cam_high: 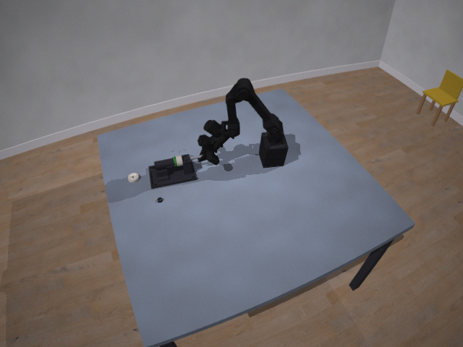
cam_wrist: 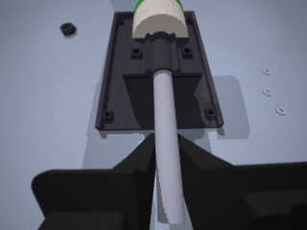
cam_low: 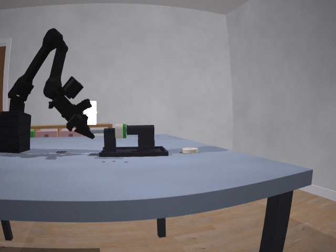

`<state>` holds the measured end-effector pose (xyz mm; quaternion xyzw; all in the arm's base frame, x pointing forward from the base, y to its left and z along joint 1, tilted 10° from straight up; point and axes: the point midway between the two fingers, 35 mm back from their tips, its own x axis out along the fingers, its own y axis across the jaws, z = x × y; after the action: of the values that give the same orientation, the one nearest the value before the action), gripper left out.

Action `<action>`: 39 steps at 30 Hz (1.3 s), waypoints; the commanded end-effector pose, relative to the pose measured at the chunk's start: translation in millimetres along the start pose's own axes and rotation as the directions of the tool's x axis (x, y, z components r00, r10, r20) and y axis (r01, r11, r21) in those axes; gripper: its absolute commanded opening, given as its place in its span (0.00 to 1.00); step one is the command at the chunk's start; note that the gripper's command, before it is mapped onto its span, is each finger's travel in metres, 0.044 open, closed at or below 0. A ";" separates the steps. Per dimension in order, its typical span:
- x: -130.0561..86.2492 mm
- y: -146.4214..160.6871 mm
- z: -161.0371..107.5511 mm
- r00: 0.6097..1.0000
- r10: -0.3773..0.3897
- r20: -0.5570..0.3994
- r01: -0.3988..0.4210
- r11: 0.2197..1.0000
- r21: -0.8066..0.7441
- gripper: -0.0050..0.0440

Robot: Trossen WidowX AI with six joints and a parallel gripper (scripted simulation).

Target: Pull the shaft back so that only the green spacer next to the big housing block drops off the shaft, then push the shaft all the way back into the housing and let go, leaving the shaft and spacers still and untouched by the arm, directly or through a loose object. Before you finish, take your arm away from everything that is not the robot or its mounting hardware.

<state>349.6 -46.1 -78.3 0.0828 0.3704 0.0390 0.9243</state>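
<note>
A grey shaft (cam_wrist: 168, 144) runs through a small black support (cam_low: 109, 138) into the big housing block (cam_low: 143, 135) on a black base plate (cam_high: 172, 175). On the shaft sit a white spacer (cam_low: 118, 130) and a green spacer (cam_low: 124, 130), the green one against the big block. My gripper (cam_wrist: 163, 138) is shut on the shaft's free end, outside the small support; it also shows in the top and exterior views (cam_high: 207, 155) (cam_low: 84, 130). The shaft's far end is hidden inside the housing.
A loose white ring (cam_high: 133, 177) lies on the table left of the base plate. A small black ring (cam_high: 160, 198) lies in front of it. Three tiny washers (cam_wrist: 271, 91) lie beside the plate. The arm's base (cam_high: 273, 149) stands to the right.
</note>
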 end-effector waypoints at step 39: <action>-4.2 -0.1 -4.0 1.000 0.000 -0.001 0.000 1.000 -0.002 0.10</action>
<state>345.0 -46.2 -78.4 0.0828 0.3705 0.0388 0.9243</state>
